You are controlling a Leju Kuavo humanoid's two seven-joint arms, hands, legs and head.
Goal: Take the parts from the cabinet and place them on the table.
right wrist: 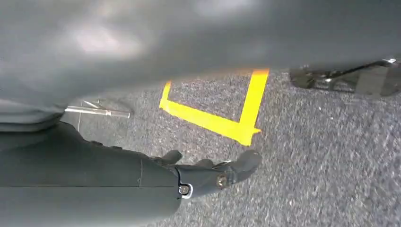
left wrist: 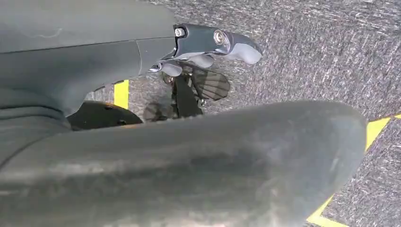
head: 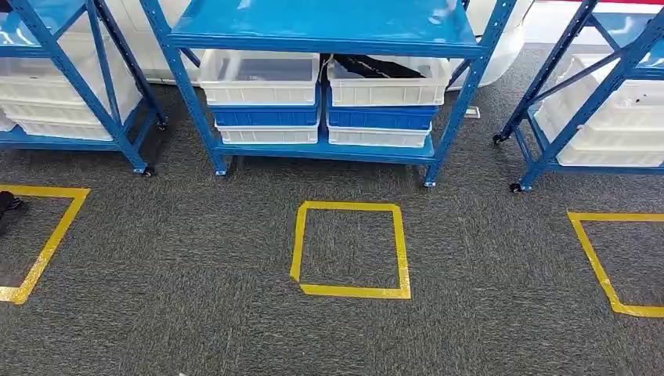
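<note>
A: What is sitting on the blue metal shelving rack point(head: 329, 39)?

B: White plastic bins point(head: 260, 78) are standing side by side on its lowest shelf, stacked over blue plastic bins point(head: 381, 117) with more white ones beneath. Black parts point(head: 376, 67) are lying in the right-hand top bin, toward the shelf's middle; their shape is too small to tell.

A: And around the rack?

B: Grey carpet floor point(head: 196, 313) is stretching in front of it, with a yellow tape square point(head: 350, 249) lying just ahead of the rack's front legs. Two more blue racks are flanking it, holding white bins too.

A: How are the hands looking?

B: The left hand point(left wrist: 208, 52) is hanging over the carpet, its fingers point(left wrist: 241, 49) gently curled and holding nothing. The right hand point(right wrist: 213, 172) is hanging near a yellow tape corner point(right wrist: 236, 127), fingers loosely curled, touching nothing.
</note>
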